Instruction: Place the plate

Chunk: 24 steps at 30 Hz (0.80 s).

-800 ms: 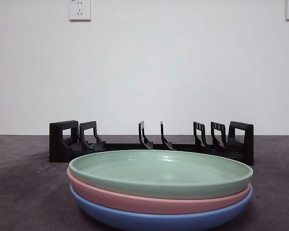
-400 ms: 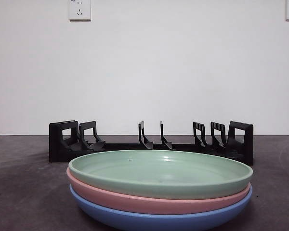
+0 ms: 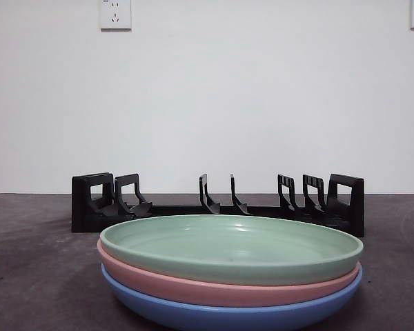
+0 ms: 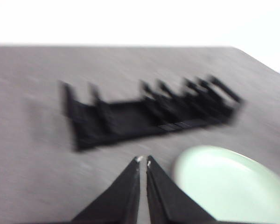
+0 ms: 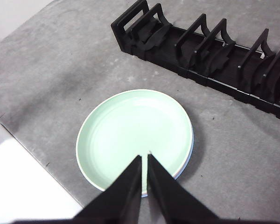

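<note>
A stack of three plates stands near the table's front: a green plate [image 3: 231, 247] on top, a pink plate [image 3: 214, 289] under it, a blue plate [image 3: 228, 316] at the bottom. Behind them stands an empty black plate rack [image 3: 217, 203] with upright dividers. In the right wrist view my right gripper [image 5: 144, 156] is shut, high above the green plate [image 5: 135, 135], with the rack [image 5: 205, 51] beyond it. The blurred left wrist view has my left gripper [image 4: 143, 161] shut and empty above the table, between the rack [image 4: 144, 114] and the green plate [image 4: 228, 184]. Neither arm appears in the front view.
A white wall with two sockets [image 3: 115, 14] rises behind the table. The table's edge and a white surface [image 5: 23, 186] lie beside the plates in the right wrist view. Grey tabletop [image 3: 34, 276] surrounds the stack and the rack.
The front view has shifted by a pixel or two; plates and rack stay where they were. The left wrist view's blur shows that arm in motion.
</note>
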### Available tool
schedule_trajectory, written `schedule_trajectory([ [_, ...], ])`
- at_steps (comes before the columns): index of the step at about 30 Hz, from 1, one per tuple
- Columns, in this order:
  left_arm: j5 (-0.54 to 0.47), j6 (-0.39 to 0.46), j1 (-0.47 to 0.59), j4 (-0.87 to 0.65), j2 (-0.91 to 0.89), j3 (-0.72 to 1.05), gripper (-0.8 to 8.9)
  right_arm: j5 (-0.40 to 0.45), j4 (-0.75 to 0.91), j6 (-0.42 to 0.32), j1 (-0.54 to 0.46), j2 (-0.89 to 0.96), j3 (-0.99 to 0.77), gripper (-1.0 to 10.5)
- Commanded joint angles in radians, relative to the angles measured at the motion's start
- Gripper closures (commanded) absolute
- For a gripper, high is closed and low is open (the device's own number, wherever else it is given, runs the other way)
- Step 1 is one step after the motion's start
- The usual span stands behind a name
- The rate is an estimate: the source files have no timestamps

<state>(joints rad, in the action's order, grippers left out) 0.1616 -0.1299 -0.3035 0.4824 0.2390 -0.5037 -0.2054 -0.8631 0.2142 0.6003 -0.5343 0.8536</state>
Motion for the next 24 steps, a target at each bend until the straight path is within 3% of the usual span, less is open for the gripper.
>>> schedule_trajectory([
  [1,-0.003,0.101,0.121,-0.13,-0.096,0.165,7.92,0.003,0.01,0.009,0.005,-0.004,0.006,9.3],
  [8,-0.016,0.093,0.303,-0.252,-0.236,0.406,7.92,0.003,0.01,0.009,0.005,-0.004,0.006,9.3],
  [24,-0.054,0.072,0.343,-0.301,-0.236,0.491,7.92,0.003,0.01,0.009,0.005,-0.004,0.006,9.3],
])
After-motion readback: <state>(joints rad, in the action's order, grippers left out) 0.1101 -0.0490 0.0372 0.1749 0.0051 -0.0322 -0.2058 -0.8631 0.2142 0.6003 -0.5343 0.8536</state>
